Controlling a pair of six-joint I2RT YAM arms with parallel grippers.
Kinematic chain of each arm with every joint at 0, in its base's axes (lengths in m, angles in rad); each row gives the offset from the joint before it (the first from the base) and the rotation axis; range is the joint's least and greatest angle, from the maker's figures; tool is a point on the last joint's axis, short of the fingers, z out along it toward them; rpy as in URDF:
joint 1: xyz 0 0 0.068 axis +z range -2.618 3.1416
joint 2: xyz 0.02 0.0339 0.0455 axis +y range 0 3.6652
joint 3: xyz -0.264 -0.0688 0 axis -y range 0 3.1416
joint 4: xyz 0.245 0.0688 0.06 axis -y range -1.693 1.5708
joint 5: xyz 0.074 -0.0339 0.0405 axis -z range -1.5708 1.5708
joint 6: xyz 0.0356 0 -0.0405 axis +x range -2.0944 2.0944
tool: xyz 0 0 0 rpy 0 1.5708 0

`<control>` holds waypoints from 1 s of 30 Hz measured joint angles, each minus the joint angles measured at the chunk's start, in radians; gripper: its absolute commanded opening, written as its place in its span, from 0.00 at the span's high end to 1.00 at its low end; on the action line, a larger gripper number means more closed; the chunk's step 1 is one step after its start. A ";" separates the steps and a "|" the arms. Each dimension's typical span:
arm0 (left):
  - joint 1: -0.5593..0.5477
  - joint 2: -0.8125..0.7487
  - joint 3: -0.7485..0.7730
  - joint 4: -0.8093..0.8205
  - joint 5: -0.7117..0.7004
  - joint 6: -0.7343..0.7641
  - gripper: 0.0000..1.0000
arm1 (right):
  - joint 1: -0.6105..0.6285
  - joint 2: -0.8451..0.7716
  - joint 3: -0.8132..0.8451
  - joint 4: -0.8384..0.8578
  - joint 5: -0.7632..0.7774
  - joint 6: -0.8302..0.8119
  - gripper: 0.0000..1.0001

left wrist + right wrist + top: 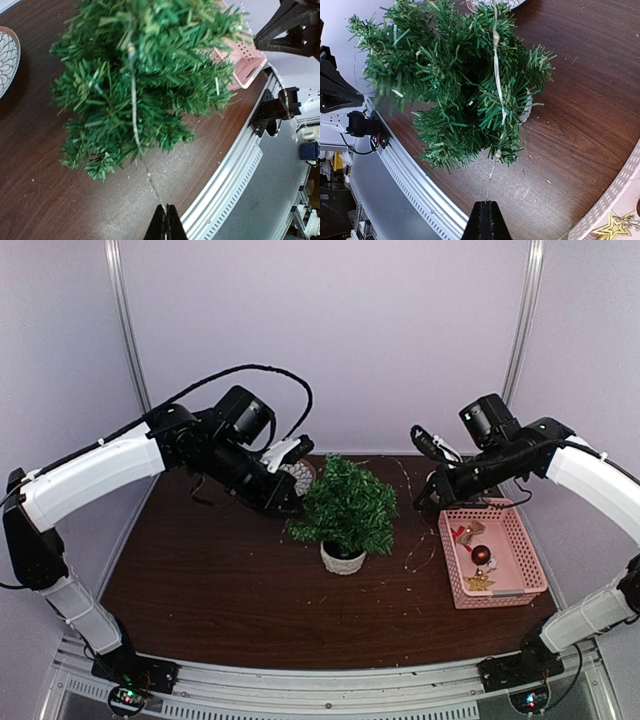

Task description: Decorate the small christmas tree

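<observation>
Pinched shut, the left claw (165,212) grips a thin light wire (135,130) that runs up over the small christmas tree (347,505). On the tree's other side, the right claw (486,207) is clamped shut on the same wire. The tree stands upright in its white pot (343,560) mid-table (200,590), a pink basket (528,558) of ornaments to its right and a patterned plate (298,476) just behind it.
</observation>
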 measured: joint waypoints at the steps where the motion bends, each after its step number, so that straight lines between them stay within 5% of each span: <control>1: -0.001 0.004 0.005 0.009 0.007 -0.002 1.00 | 0.004 0.000 0.000 -0.007 -0.002 -0.003 1.00; 14: -0.021 0.127 -0.013 0.278 0.041 -0.079 1.00 | 0.019 0.000 0.000 -0.035 -0.027 -0.023 1.00; 30: -0.064 0.129 -0.247 0.512 -0.153 -0.056 0.99 | 0.051 0.004 0.000 -0.031 -0.029 0.003 1.00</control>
